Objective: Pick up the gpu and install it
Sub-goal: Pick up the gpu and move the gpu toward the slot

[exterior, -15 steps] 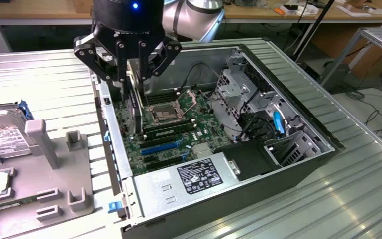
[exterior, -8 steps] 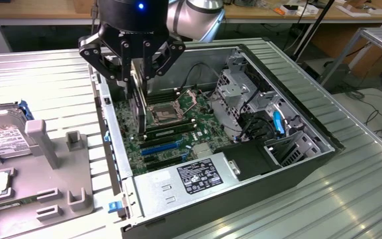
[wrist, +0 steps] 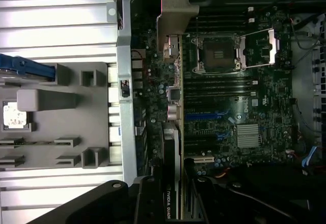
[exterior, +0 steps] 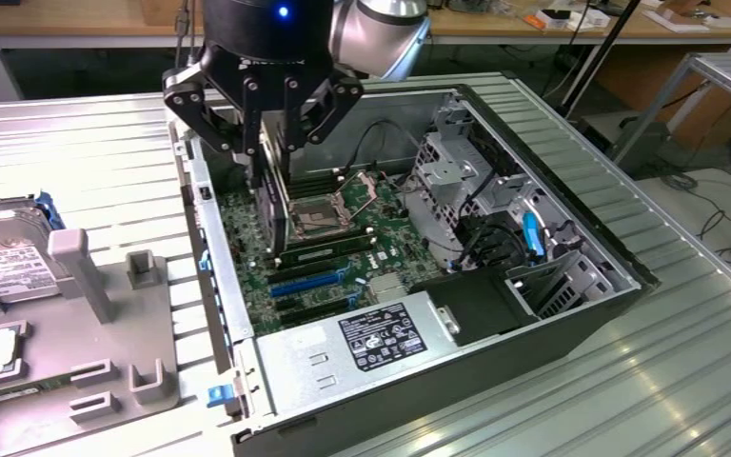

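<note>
Exterior view: the pincer [exterior: 274, 152] is clamped on the gpu [exterior: 277, 214], its jaws drawn part-way in against the card's two flat faces. The card therefore hangs on edge inside the open computer case [exterior: 505, 367], over the motherboard [exterior: 353, 205]. I judge that this grip on the faces leaves the card's lower edge free to meet a slot. The case lies on its side on the ribbed metal surface [exterior: 99, 143], which turns the board upward so I can reach it from above.

Wrist view: the gpu appears thin-side on, a green board edge beside a dark face. Its silver bracket [wrist: 175, 18] is at the end far from the pincer. The card runs alongside the empty processor socket [wrist: 218, 53] and just beside the blue expansion slots [wrist: 204, 116]. I cannot tell whether its lower edge touches the board or hangs just above it, nor which slot it lines up with.

Beside the case stands a grey parts holder [exterior: 99, 314], whose upright posts and grooves seem made to present components ready for grasping. A hard drive [exterior: 4, 262] sits in it, well apart from the pincer.
</note>
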Robot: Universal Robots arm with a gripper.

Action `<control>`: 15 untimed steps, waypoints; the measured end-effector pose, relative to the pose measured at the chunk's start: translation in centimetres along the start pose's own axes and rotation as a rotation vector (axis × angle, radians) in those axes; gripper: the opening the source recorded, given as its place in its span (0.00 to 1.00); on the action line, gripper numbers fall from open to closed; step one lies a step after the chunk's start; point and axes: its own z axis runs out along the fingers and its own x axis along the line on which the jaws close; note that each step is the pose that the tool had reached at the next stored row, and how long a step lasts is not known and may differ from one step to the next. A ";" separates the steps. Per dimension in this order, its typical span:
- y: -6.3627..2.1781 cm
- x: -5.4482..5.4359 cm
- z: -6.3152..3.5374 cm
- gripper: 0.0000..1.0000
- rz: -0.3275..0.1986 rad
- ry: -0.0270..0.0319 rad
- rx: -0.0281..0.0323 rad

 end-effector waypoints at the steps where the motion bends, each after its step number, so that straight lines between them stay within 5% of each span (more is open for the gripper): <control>1: 0.00 -0.1 0.00 0.27 0.000 0.0000 0.0000; 15: 0.06 -1.1 0.02 0.27 0.000 0.0001 0.0001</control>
